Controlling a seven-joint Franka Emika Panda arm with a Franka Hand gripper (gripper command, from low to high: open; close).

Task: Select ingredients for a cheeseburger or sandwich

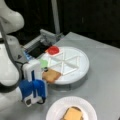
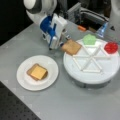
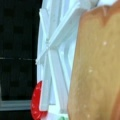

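Tan bread square (image 1: 51, 75) sits tilted at the rim of the round white sectioned tray (image 1: 80, 67), its outer edge overhanging toward the gripper (image 1: 44, 72); in a front view the same bread (image 2: 71, 47) juts past the tray (image 2: 85, 75) toward the gripper (image 2: 60, 44). Blue-and-white gripper body hangs just beside the tray, jaws at the bread's edge; cannot tell how far they are open or whether they actually pinch it. Wrist view is filled on its right by the bread's tan face (image 3: 95, 70), white tray dividers (image 3: 53, 65) behind it. Green leaf piece (image 2: 89, 39) and red disc (image 2: 111, 47) lie at the tray's rim. On the plain white plate (image 2: 25, 80), near the grey worktop's (image 2: 75, 105) front edge, the sandwich (image 2: 37, 72) stands with yellow cheese uppermost over tan bread.
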